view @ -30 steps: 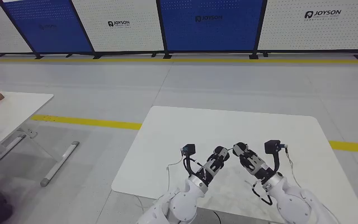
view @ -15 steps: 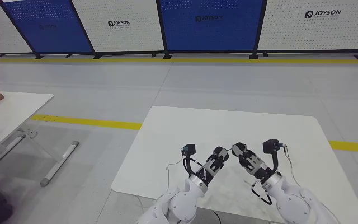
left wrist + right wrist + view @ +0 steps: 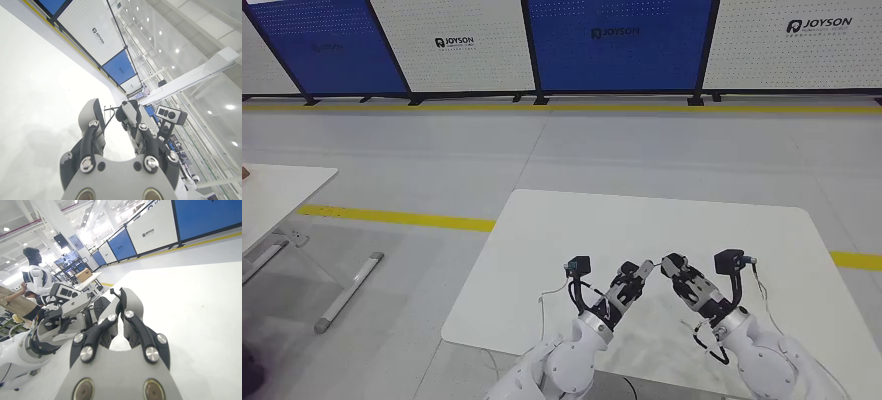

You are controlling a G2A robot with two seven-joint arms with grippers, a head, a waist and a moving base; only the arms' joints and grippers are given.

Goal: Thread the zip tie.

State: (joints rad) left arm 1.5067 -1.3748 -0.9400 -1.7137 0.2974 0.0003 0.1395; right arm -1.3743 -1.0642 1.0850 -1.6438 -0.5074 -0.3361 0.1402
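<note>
A thin black zip tie (image 3: 112,108) hangs between my two grippers, above the near part of the white table (image 3: 572,250). My right gripper (image 3: 121,294) is shut on the zip tie (image 3: 112,291), whose small head end sticks out past the fingertips. My left gripper (image 3: 109,111) is open. The tie's strand curves down along the black pad of one of its fingers (image 3: 94,113). In the top view the left gripper (image 3: 637,270) and right gripper (image 3: 673,266) stand tip to tip, a short gap apart.
The table's near-left edge (image 3: 457,335) lies close to the left arm. Bare tabletop extends toward the far edge. A second white table (image 3: 282,190) stands to the left across the floor. Blue and white panels (image 3: 622,40) line the back.
The left gripper's fingers have spread apart; they were together earlier. The right gripper has barely shifted and still holds the tie.
</note>
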